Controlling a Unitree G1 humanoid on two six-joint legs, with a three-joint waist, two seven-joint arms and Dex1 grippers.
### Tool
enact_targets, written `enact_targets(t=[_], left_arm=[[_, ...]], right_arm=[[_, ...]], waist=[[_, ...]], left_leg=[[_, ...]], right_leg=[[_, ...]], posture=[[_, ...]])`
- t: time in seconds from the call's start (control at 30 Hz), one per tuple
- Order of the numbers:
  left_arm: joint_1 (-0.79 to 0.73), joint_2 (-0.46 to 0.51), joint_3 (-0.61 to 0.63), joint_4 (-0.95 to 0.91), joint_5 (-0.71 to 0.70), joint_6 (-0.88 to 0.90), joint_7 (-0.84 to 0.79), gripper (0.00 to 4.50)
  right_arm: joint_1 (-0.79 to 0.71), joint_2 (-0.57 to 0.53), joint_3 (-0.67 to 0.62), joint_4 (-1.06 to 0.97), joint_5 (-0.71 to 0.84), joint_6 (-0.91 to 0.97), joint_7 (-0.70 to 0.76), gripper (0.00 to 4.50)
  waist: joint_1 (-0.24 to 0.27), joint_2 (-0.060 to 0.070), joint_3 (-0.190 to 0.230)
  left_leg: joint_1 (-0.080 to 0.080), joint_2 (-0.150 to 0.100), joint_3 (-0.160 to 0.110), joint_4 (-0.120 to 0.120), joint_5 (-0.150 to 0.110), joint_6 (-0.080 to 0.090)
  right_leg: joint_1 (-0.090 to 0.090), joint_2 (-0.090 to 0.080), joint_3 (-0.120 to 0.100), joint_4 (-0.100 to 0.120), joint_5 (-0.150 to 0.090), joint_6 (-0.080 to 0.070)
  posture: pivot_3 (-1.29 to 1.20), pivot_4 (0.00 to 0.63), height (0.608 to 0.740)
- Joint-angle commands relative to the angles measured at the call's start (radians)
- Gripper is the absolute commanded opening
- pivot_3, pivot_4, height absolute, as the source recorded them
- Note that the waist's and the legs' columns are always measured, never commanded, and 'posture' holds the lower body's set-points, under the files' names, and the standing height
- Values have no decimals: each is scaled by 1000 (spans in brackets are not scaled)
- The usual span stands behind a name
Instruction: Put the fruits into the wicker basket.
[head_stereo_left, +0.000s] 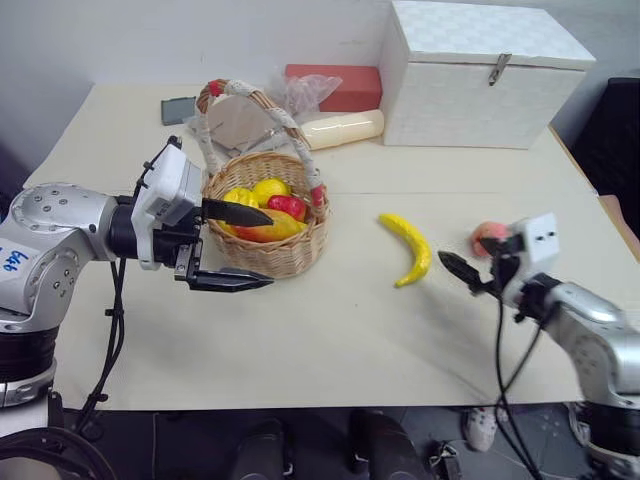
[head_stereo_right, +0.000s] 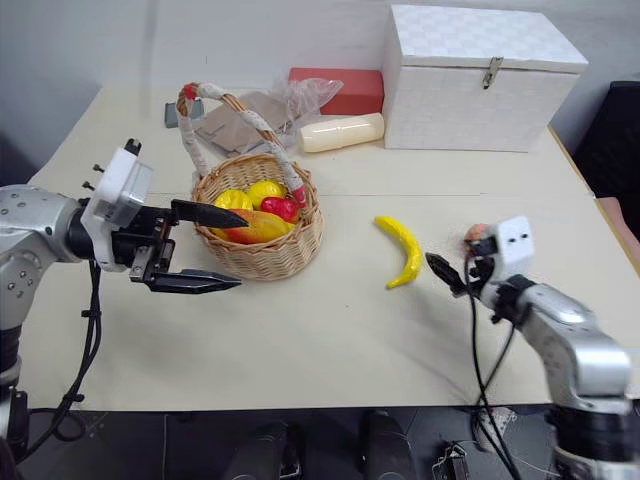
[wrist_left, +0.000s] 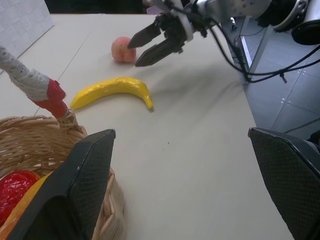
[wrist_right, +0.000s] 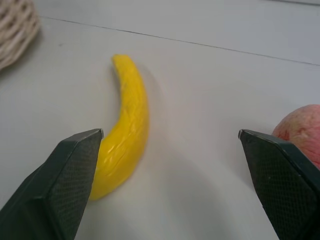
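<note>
Right gripper, jaws wide near the table's right edge, straddled banana and peach; I feared nudging the peach off

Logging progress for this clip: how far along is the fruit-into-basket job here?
Partly done. The wicker basket already holds several fruits, yellow and red ones. Nothing is in hand: the left end effector is open beside the basket, and the right end effector is open, low over the table between the last two. Left to do: the banana and the peach, both on the table.
</note>
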Motion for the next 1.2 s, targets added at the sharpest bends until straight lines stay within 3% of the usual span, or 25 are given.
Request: enact_targets(t=[0.03,0.33,0.47,0.67,0.73,0.83,1.03,1.2], left_arm=[[-21,5,16,-20,-7,-5,15,4471],[-14,-5,25,-30,-5,-9,67,4471],[-16,-1,37,-42,-22,6,84,4500],[-4,15,60,-23,-15,5,97,4500],[7,22,79,-23,-12,6,109,4500],[12,17,113,-30,-26,26,155,4500],[60,64,227,-59,-106,118,184,4500],[135,150,370,-20,-157,179,166,4500]], right_arm=[[-58,64,41,35,-25,15,-49,4500],[-92,106,123,92,-130,14,-93,4500],[-113,66,231,154,-241,-75,-41,3522],[-108,69,183,117,-212,-72,-11,1392],[-85,33,150,89,-209,-66,6,899],[-41,-16,97,22,-166,-48,63,891],[-43,-109,54,-270,162,128,323,891],[-275,71,176,-278,289,310,201,891]], waist=[[1,0,0],[-2,0,0],[-6,0,0],[-9,0,0],[-6,0,0],[2,0,0],[-13,1,0],[-36,0,1]], left_leg=[[0,0,0,0,0,0],[-1,2,-1,0,0,-1],[0,2,0,0,0,-2],[0,3,-1,0,1,-3],[0,3,-1,0,1,-3],[-1,3,-1,0,1,-3],[0,6,-1,0,0,-4],[5,8,0,-1,-1,-8]], right_leg=[[0,1,0,0,0,0],[0,3,0,0,0,-1],[0,3,1,1,-1,-1],[0,4,0,1,-1,-2],[0,4,0,1,-1,-2],[0,4,0,0,-1,-2],[-1,5,0,1,-2,-3],[-1,6,0,4,-4,-8]], posture=[[0,150,740],[0,150,740],[0,150,740],[0,150,740],[0,150,740],[0,150,740],[0,150,740],[0,150,740]])
